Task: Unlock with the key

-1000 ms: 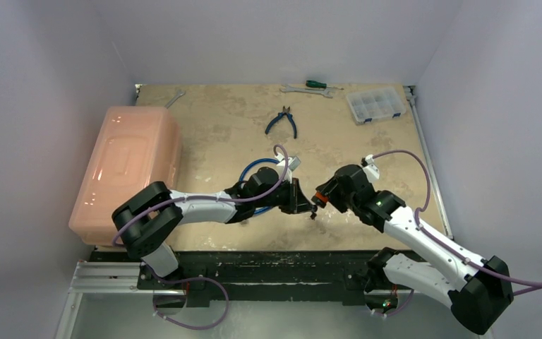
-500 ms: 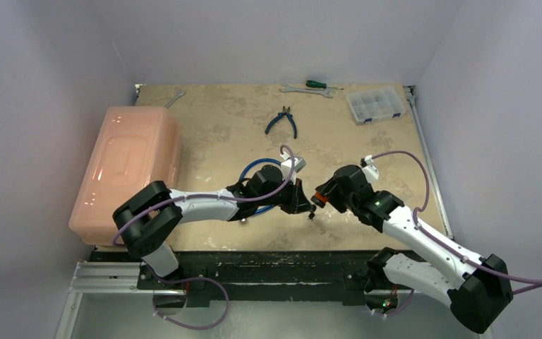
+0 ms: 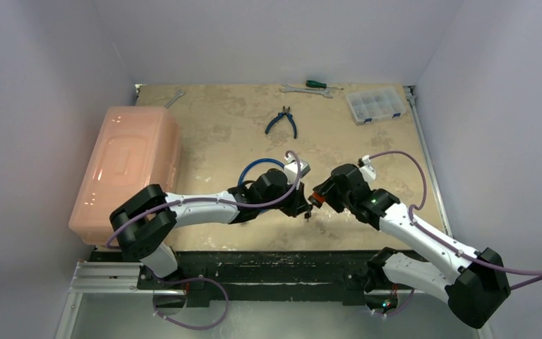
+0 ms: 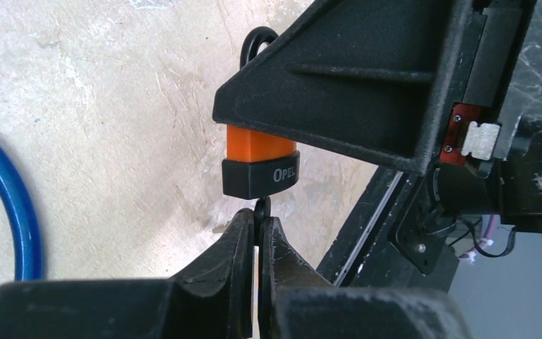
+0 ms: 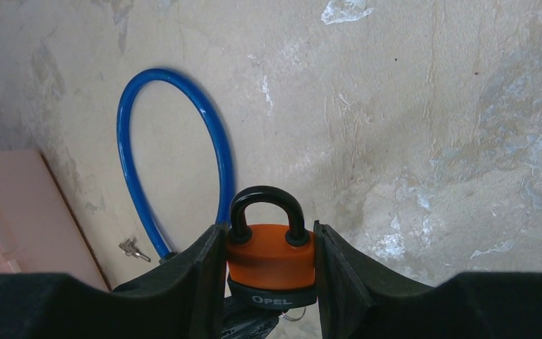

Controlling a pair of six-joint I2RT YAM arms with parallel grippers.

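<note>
An orange padlock (image 5: pixel 270 256) with a black base marked OPEL and a black shackle sits between the fingers of my right gripper (image 5: pixel 271 265), which is shut on its body. The shackle looks closed. In the left wrist view the padlock (image 4: pixel 261 159) hangs under the right gripper's black finger. My left gripper (image 4: pixel 258 229) is shut on the black key head (image 4: pixel 260 212), whose tip meets the padlock's base. In the top view the two grippers meet at the table's near middle, left gripper (image 3: pixel 302 206) against right gripper (image 3: pixel 316 198).
A blue cable loop (image 5: pixel 183 148) lies on the table behind the padlock, with small spare keys (image 5: pixel 133 248) beside it. A pink plastic box (image 3: pixel 127 166) stands at the left. Blue pliers (image 3: pixel 282 121), a wrench and screwdriver (image 3: pixel 310 87) and a parts case (image 3: pixel 374 104) lie at the back.
My left gripper has turned a little but barely moved, with the key still at the padlock's base. The right gripper shifted slightly left.
</note>
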